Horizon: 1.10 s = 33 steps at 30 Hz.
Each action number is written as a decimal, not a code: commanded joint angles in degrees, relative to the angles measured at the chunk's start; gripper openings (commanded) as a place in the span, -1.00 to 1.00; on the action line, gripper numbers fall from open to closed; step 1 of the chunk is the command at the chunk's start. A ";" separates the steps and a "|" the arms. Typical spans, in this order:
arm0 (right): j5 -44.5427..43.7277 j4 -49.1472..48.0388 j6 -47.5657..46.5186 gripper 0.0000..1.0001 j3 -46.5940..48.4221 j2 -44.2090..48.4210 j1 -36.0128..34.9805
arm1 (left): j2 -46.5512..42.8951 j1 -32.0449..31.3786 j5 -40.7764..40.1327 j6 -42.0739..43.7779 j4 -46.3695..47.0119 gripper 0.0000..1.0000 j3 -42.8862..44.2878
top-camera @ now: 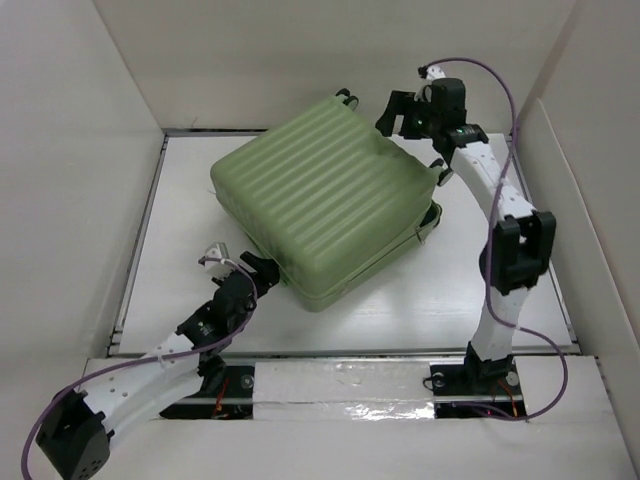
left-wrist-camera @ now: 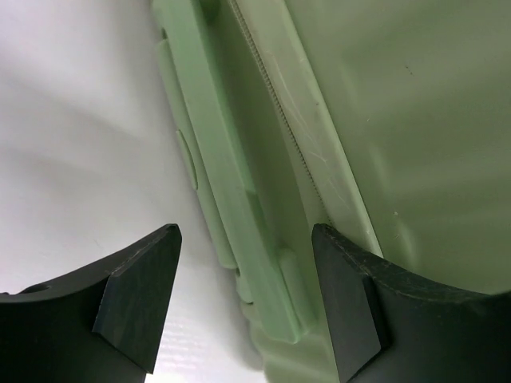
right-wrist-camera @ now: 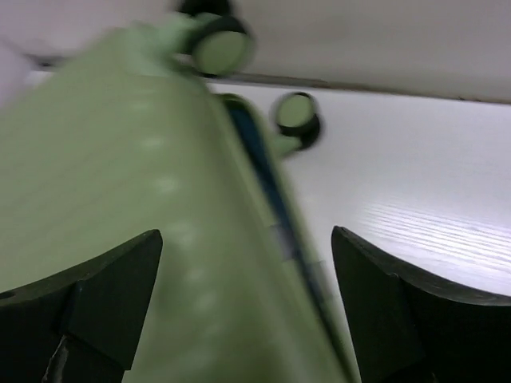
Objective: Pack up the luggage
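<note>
The luggage [top-camera: 325,205] is a large pale green ribbed hard-shell suitcase lying flat in the middle of the white table, lid down over the lower shell, with wheels [top-camera: 345,97] at its far corner. My left gripper [top-camera: 258,268] is open at the case's near left edge; in the left wrist view [left-wrist-camera: 243,295] its jaws straddle the green rim and zipper seam [left-wrist-camera: 275,104]. My right gripper [top-camera: 403,113] is open above the far right corner; in the right wrist view [right-wrist-camera: 243,295] it hangs over the lid edge, where a strip of blue lining [right-wrist-camera: 255,159] and two wheels [right-wrist-camera: 297,116] show.
White walls [top-camera: 80,120] enclose the table on the left, back and right. A raised white ledge [top-camera: 340,385] runs along the near edge by the arm bases. Purple cables [top-camera: 510,110] loop around the right arm.
</note>
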State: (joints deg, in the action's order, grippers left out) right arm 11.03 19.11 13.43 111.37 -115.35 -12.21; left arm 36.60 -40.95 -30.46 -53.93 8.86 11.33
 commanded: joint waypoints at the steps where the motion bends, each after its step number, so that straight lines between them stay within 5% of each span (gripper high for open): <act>1: 12.78 -6.54 2.74 0.85 -6.91 14.07 -0.55 | 0.83 -2.56 6.55 1.10 4.66 0.28 3.16; 4: 13.67 -14.78 4.14 0.49 -23.65 28.21 1.56 | 5.66 -3.17 7.87 1.81 7.82 0.28 4.57; 8: 15.95 -25.26 6.08 -0.68 -47.47 48.69 0.53 | 10.50 -3.17 8.66 1.55 12.48 0.28 6.33; 11: 16.40 -30.09 6.69 -0.98 -62.10 63.02 -6.67 | 12.00 -3.70 8.49 1.55 15.39 0.28 7.03; 16: 8.16 -28.09 6.61 -0.99 -86.30 79.55 -18.53 | 12.53 -3.70 7.61 4.18 12.86 0.28 10.46; 19: 1.58 -27.29 8.88 -0.34 -92.63 86.85 -23.28 | 11.57 -3.70 4.37 5.15 8.73 0.26 11.52; 20: -0.20 -27.29 9.07 -0.28 -93.61 87.40 -24.34 | 11.56 -3.70 4.35 5.15 7.50 0.25 11.43; 26: -10.41 -36.50 9.42 -0.12 -98.71 82.58 -29.27 | 9.54 8.68 16.55 3.13 8.09 0.12 6.43; 33: -10.76 -47.75 5.64 -0.09 -94.86 65.18 -31.91 | 12.43 11.07 22.54 4.71 10.56 0.08 7.91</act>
State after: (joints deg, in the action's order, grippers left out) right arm 3.40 -19.09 21.12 13.50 -46.94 -43.07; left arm 47.66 -29.95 -13.06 -49.98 14.24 17.82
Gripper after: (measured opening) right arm 0.451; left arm 0.544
